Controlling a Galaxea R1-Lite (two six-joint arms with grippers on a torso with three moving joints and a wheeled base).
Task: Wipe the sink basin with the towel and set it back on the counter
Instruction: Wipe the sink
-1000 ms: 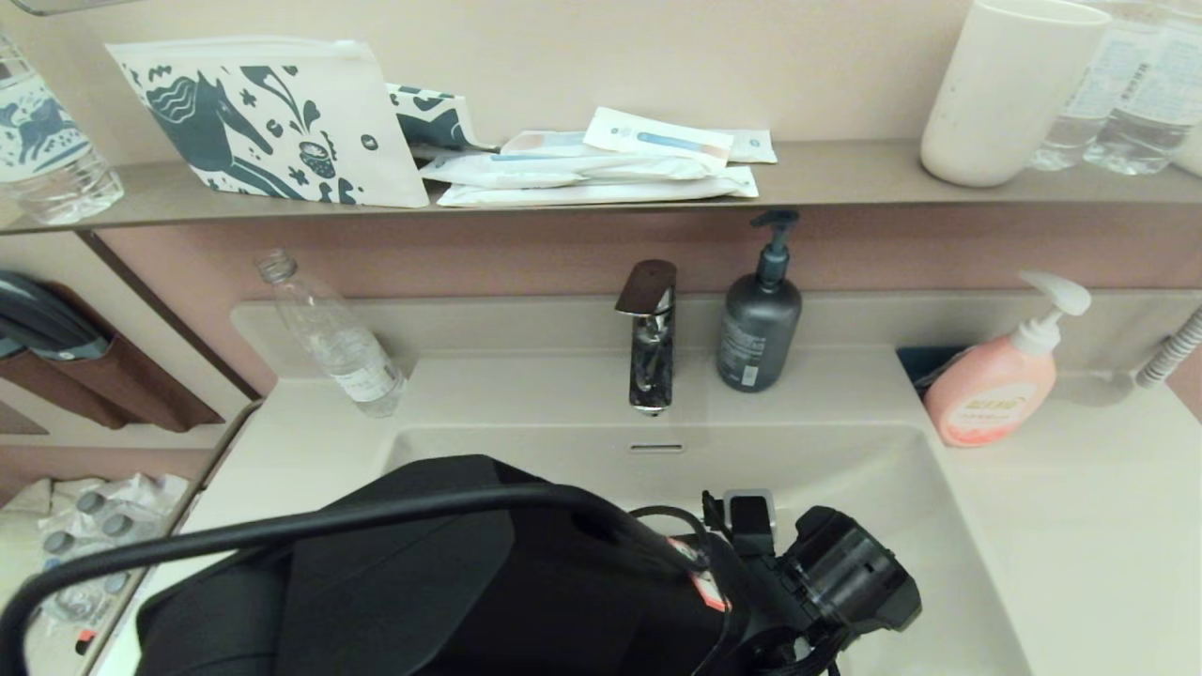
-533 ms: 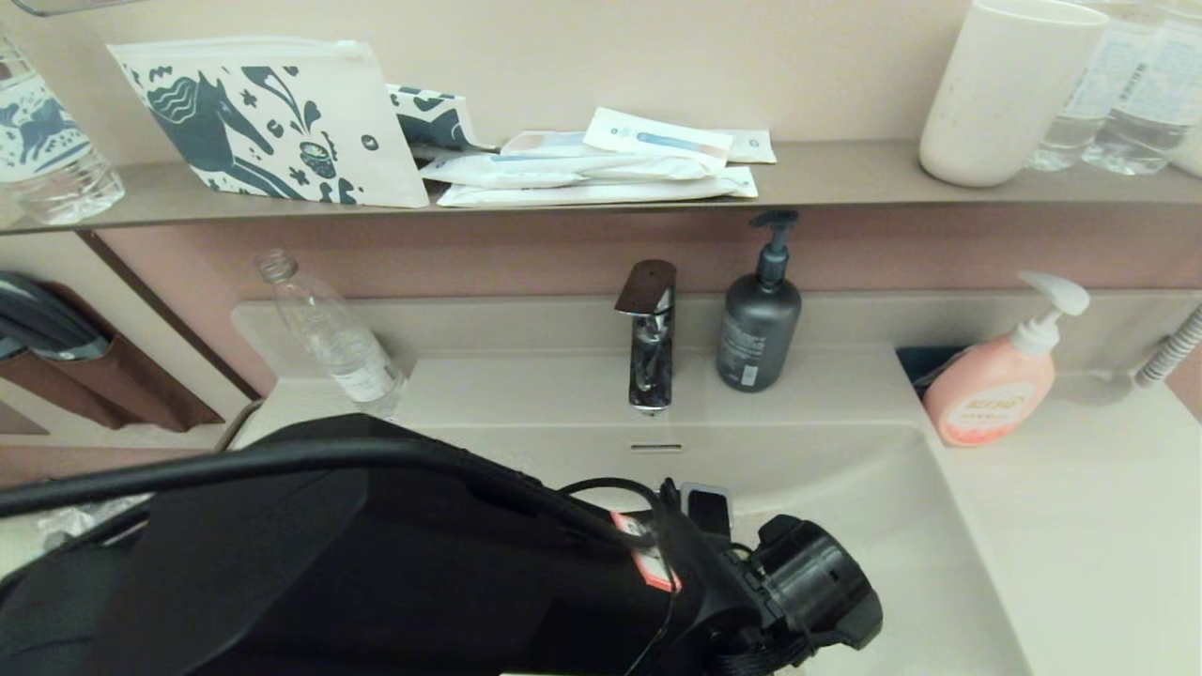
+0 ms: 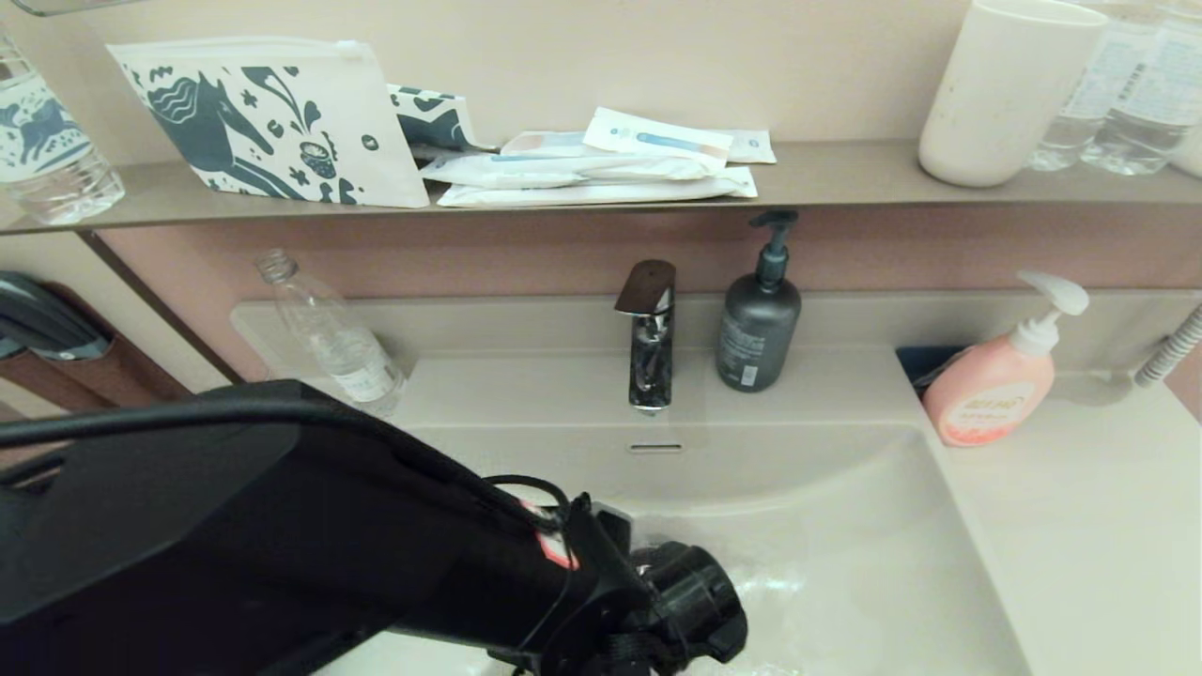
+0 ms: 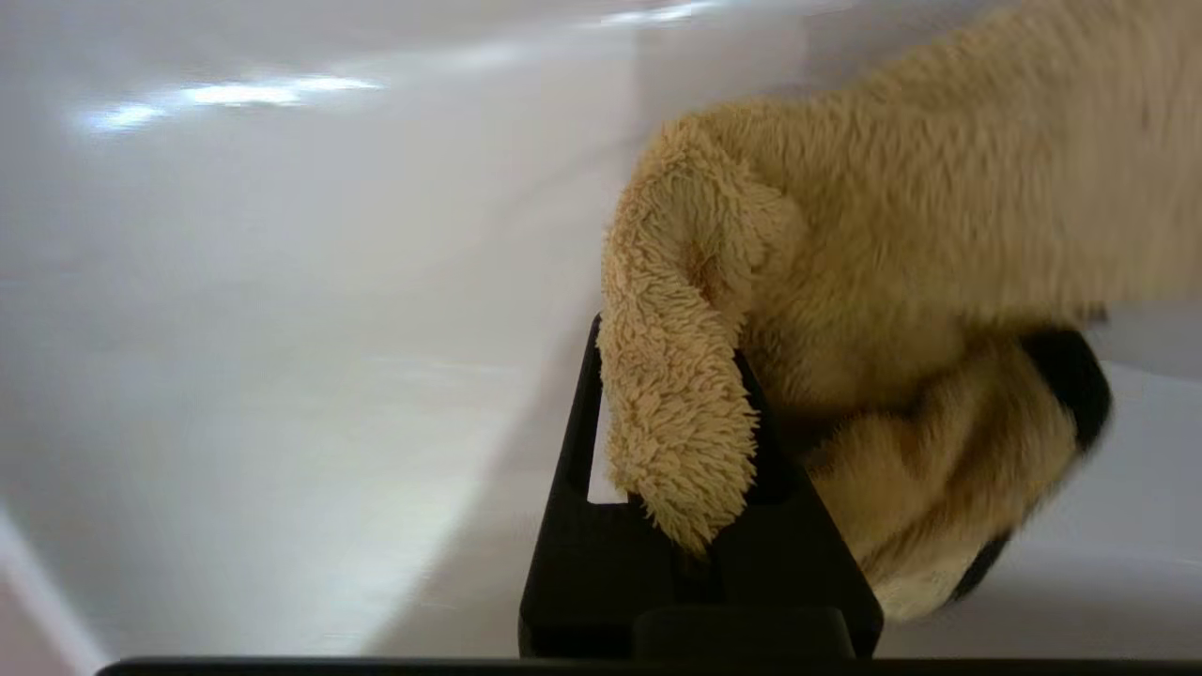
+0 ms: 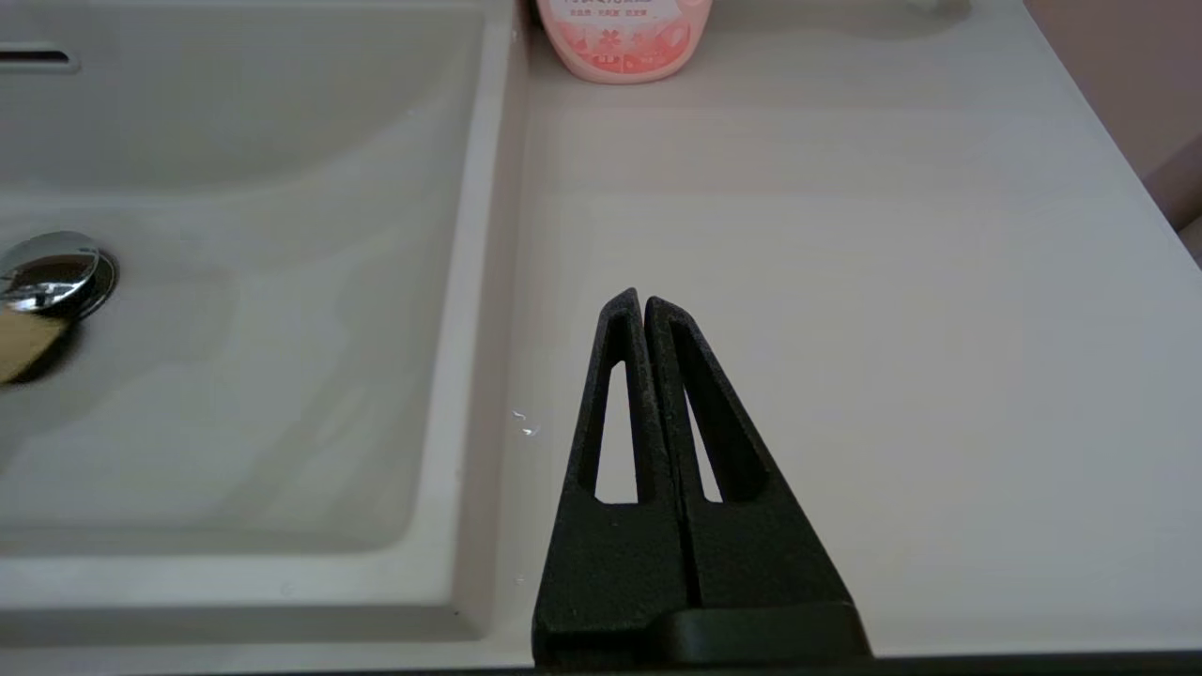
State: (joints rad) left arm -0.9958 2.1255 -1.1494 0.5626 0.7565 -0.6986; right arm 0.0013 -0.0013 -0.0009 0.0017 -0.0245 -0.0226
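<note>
My left gripper (image 4: 671,376) is shut on the towel (image 4: 892,235), a mustard-yellow fluffy cloth with black trim. The cloth bulges past the fingers and lies against the glossy off-white sink basin (image 4: 282,282). In the head view my left arm reaches down into the sink basin (image 3: 845,545) and hides both gripper and towel. My right gripper (image 5: 643,299) is shut on nothing and hovers over the counter (image 5: 845,235) just right of the basin. The right wrist view shows the chrome drain plug (image 5: 47,268) with a sliver of the towel (image 5: 19,347) beside it.
Behind the basin stand a chrome faucet (image 3: 648,338), a dark pump dispenser (image 3: 758,319) and a leaning clear bottle (image 3: 343,347). A pink soap bottle (image 3: 995,385) stands on the counter (image 3: 1080,526) at right. The wall shelf (image 3: 845,178) carries pouches, packets and a cup.
My left arm has swept leftward and nearer across the basin, and its wrist has shifted from the basin's right part toward the middle. More of the basin's right side now shows.
</note>
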